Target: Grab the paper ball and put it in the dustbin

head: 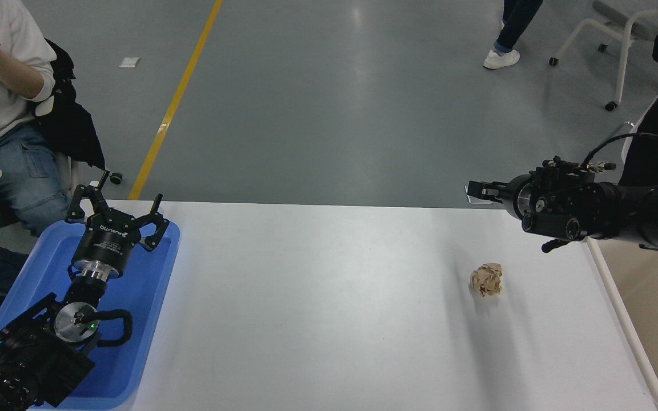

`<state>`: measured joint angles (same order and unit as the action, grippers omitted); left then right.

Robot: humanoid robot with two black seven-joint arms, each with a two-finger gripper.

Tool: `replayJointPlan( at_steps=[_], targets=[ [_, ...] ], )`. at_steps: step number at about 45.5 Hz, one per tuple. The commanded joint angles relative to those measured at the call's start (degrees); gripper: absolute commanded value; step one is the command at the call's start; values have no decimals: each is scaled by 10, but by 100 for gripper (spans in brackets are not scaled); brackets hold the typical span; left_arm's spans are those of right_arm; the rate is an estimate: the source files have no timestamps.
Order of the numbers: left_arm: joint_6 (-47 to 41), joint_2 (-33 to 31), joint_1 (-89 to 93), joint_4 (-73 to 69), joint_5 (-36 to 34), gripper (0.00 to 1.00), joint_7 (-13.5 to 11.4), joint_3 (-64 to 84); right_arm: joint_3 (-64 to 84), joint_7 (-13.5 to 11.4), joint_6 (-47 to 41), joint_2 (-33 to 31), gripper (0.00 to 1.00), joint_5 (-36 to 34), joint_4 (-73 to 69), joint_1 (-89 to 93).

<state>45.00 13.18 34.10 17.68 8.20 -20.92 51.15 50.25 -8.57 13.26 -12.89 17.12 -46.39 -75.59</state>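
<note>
Right pincer (476,190) seen edge-on, grip unreadable; dustbin (620,319) cut off; paper ball (486,279) untouched

Bright even overhead light, floor (357,103) glare, soft shadows, right gripper (480,191) perhaps blurred

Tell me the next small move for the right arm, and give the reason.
Probably swing the right tool toward the robot and down over the paper ball. The ball lies untouched on the white table, while the tool slants about halfway down near the table's far edge, pointing left, well short of it. The dustbin waits at the right.
</note>
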Motion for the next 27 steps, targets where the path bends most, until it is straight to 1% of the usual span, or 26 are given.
replayJointPlan(
  at_steps=[1, 7, 14, 27],
  targets=[
    [0, 0, 0, 0, 0, 100, 0, 0, -14, 1, 30, 11, 100, 4, 17, 55],
    [0, 0, 0, 0, 1, 100, 0, 0, -14, 2, 51, 12, 100, 19, 17, 75],
    [0, 0, 0, 0, 0, 100, 0, 0, -14, 2, 51, 16, 100, 40, 13, 90],
    [0, 0, 0, 0, 0, 100, 0, 0, -14, 2, 50, 29, 100, 42, 12, 120]
  ],
)
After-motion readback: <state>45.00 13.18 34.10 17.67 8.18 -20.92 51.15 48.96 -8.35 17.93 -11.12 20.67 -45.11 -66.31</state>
